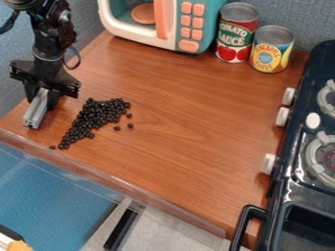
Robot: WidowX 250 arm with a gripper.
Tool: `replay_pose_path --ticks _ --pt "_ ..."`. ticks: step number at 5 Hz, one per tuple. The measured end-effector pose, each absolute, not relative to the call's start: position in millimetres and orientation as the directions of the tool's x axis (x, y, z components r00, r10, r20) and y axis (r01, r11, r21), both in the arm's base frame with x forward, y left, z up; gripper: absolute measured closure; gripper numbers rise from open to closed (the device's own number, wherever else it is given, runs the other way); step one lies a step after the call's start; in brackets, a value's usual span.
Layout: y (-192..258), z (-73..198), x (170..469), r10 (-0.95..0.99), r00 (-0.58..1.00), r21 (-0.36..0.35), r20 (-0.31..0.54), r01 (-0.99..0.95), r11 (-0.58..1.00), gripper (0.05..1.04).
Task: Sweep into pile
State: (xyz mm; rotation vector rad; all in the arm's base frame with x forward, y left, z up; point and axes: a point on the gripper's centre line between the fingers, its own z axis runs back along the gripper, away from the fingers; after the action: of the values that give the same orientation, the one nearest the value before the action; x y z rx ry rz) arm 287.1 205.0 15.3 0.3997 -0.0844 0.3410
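Note:
At the upper left, the black gripper (43, 94) hangs over the left edge of the wooden counter, shut on a grey metal bar (36, 112) that slants down toward the surface. To the right of the bar, black beans (98, 116) lie in an elongated heap, wider at the top and narrowing toward the counter's front left edge. A few single beans (117, 128) lie apart on the heap's right side, and one lies by its lower left tip. A gap of bare wood separates the bar from the heap.
A toy microwave (163, 22) stands at the back, with a red tomato can (235, 33) and a pineapple can (271, 49) beside it. Along the right runs a dark toy stove (294, 166) with white knobs. A clear raised strip (118, 182) borders the counter's front edge.

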Motion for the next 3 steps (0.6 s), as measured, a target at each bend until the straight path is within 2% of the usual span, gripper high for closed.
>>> replay_pose_path --ticks 3 --pt "198.8 13.0 272.4 0.281 0.951 0.337 0.132 -0.309 0.889 0.695"
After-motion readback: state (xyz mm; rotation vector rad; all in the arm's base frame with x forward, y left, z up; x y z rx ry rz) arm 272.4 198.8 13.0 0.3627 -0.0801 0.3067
